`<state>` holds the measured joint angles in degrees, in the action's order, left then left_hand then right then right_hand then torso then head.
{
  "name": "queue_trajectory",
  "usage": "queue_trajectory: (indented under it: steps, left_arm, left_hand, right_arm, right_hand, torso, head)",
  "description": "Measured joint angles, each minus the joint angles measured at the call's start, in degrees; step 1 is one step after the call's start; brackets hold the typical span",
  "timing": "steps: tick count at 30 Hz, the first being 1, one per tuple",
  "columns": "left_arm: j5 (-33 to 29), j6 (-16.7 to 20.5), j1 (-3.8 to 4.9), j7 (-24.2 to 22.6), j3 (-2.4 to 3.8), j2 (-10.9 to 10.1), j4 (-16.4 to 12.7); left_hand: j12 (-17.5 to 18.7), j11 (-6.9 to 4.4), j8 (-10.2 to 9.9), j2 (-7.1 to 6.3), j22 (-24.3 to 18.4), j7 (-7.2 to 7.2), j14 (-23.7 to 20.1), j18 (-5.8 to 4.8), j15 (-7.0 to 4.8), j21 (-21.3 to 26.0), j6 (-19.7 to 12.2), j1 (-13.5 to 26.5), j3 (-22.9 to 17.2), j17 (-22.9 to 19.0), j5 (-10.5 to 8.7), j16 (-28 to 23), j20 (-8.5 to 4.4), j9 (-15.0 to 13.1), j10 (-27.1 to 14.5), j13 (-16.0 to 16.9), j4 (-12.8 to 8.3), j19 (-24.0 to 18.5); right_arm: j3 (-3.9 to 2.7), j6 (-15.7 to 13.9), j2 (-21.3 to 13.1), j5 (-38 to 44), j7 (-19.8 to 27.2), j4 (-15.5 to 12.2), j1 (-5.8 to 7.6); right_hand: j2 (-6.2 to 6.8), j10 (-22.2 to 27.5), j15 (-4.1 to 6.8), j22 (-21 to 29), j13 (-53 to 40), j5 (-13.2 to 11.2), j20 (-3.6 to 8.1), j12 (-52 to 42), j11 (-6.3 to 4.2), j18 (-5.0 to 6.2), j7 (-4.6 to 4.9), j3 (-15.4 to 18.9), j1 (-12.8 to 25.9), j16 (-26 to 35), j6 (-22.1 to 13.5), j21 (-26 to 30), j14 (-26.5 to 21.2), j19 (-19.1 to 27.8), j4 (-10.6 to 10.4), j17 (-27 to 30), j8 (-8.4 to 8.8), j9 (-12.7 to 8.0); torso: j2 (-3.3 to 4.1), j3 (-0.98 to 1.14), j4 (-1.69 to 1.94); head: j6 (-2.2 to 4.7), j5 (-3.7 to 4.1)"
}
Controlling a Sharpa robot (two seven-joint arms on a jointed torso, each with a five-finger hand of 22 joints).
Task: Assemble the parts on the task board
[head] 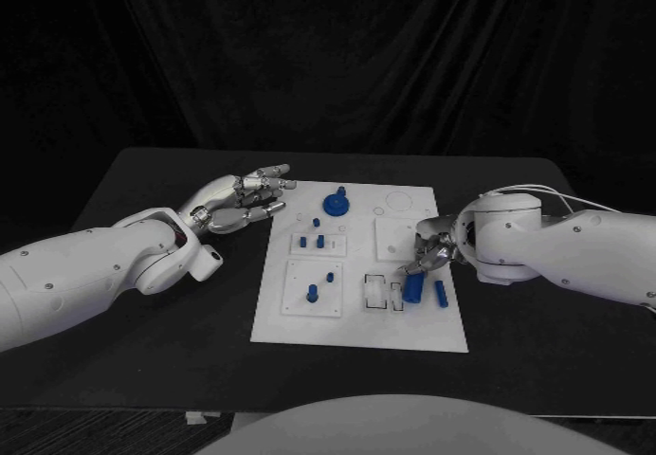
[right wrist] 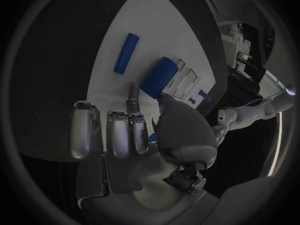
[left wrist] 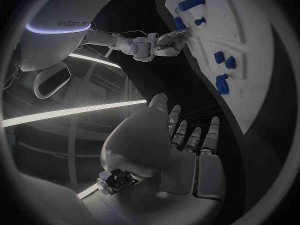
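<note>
Left robot hand [head: 250,201]: hovers over the counter [head: 151,180] just beside the board's [head: 358,327] far left corner, fingers loosely curled and holding nothing; it touches no part.

Board: white plate in the middle of the counter. Near its far edge stands a knobbed part [head: 337,202]. Toward the near edge from it, on the board's left half, lie two small pegs [head: 318,241] on a raised square, and nearer still a bolt-like part [head: 313,291] on a second square. Right of centre are outlined slots [head: 383,292], apparently unfilled.

Right robot hand [head: 428,256]: above the board's right half, beside the slots. The right wrist view shows a short cylinder [right wrist: 159,75] touching the thumb and a fingertip; the other fingers are curled in. Whether the cylinder is pinched or only touched cannot be told with certainty, but it looks held. A longer rod [head: 440,292] lies loose on the board just to the right of the hand.

Step in hand, as judged: the right robot hand is picking up or positioning the cylinder near the slots. The next move calls for a secure pinch, alignment of the cylinder's axis with its seat, and a steady lowering without knocking the rod. Most parts appear unassembled.
</note>
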<state>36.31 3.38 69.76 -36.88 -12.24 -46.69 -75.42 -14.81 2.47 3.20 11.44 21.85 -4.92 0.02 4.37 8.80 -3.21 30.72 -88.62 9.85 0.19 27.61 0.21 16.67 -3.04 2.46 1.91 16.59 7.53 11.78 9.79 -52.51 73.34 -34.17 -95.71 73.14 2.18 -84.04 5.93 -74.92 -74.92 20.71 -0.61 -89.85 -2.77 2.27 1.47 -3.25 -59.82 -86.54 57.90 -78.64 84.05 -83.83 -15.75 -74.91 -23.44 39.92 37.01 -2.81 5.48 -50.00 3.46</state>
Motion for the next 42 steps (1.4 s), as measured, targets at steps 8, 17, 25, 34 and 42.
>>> queue_trajectory:
  steps: [8, 17, 25, 34, 42]
  left_arm:
    - [0.0, 0.0, -0.09, 0.0, 0.0, 0.0, 0.0]
    - [0.0, -0.1, -0.2, 0.1, 0.0, 0.0, 0.2]
    - [0.0, -0.1, -0.27, 0.1, 0.0, 0.0, 0.2]
    - [0.0, -0.2, -0.3, 0.2, 0.0, 0.1, 0.2]
    - [0.0, -0.3, -0.34, 0.3, 0.0, 0.3, 0.3]
  left_hand:
    - [0.0, 0.0, 0.0, 0.0, -0.1, 0.0, 0.0, 0.0, 0.0, 0.0, 0.0, 0.0, 0.0, 0.0, 0.0, 0.0, 0.0, 0.0, 0.0, 0.0, 0.0, 0.0]
    - [0.0, 0.0, 0.0, 0.0, -0.1, 0.0, 0.0, 0.0, 0.0, 0.0, 0.0, 0.0, 0.0, 0.0, 0.0, 0.0, 0.0, 0.0, 0.0, 0.0, 0.0, 0.0]
    - [0.0, 0.0, 0.0, 0.0, -0.1, 0.0, 0.0, 0.0, 0.0, 0.0, 0.0, 0.0, 0.0, 0.0, 0.0, 0.0, 0.0, 0.0, 0.0, 0.0, 0.0, 0.0]
    - [0.0, 0.0, 0.0, 0.0, -0.1, 0.0, 0.0, 0.0, 0.0, 0.0, 0.0, 0.0, 0.0, 0.0, 0.0, 0.0, 0.0, 0.0, 0.0, 0.0, 0.0, 0.0]
    - [0.0, -0.01, 0.0, 0.0, -0.1, 0.0, 0.0, 0.0, 0.0, 0.0, 0.0, 0.0, 0.0, 0.0, 0.0, 0.0, 0.0, 0.0, 0.0, 0.0, 0.0, 0.0]
  right_arm:
    - [0.0, -1.3, -0.2, -0.1, 0.4, -0.3, 0.0]
    - [0.0, -1.8, -0.3, -0.2, 0.6, -1.0, 0.35]
    - [-0.02, -1.5, 0.3, -0.7, 0.9, -0.8, 1.37]
    - [-0.01, -0.6, 1.2, -2.5, 1.5, -0.6, 2.39]
    - [-0.01, 0.5, 3.1, -4.4, 2.1, -0.3, 2.8]
  right_hand:
    - [0.01, 0.0, 0.0, 0.0, 0.0, -0.4, 0.0, 0.0, 0.0, -0.01, -0.03, 0.0, 0.0, 0.0, -1.0, 0.0, 0.0, 0.0, 0.0, 0.0, -0.86, 1.2]
    - [0.01, 0.0, 0.0, 0.0, 0.0, -0.8, 0.0, 0.0, 0.01, -0.01, 0.06, 0.0, 0.0, 0.2, -1.5, 0.6, 0.0, 0.0, 0.0, 0.0, -1.57, 2.1]
    - [0.52, 0.0, 0.0, 0.0, 0.0, -1.0, 0.0, 0.0, 0.01, -0.01, 0.16, 0.0, -0.5, 0.5, -2.2, 0.8, 0.0, 0.0, 0.0, 0.0, -2.24, 2.8]
    - [0.46, 0.0, 0.0, 0.0, 0.0, -1.1, 0.0, 0.0, 0.01, -0.02, 0.17, 0.0, -1.1, 0.5, -2.2, 1.2, 0.0, 0.0, 0.0, 0.0, -2.25, 2.8]
    - [0.46, 0.0, 0.0, 0.0, 0.0, -1.1, 0.0, 0.0, 0.01, -0.02, 0.06, 0.0, -1.0, 0.5, -2.5, 1.2, 0.0, 0.0, 0.0, 0.0, -2.52, 3.0]
  torso:
    - [0.0, 0.01, -0.01]
    - [-0.01, 0.01, -0.01]
    - [-0.01, 0.01, -0.01]
    - [-0.03, 0.01, -0.01]
    - [-0.01, 0.01, 0.0]
  head:
    - [0.0, -0.15]
    - [0.0, -0.26]
    - [0.0, -0.47]
    - [0.0, -0.48]
    - [0.0, -0.21]
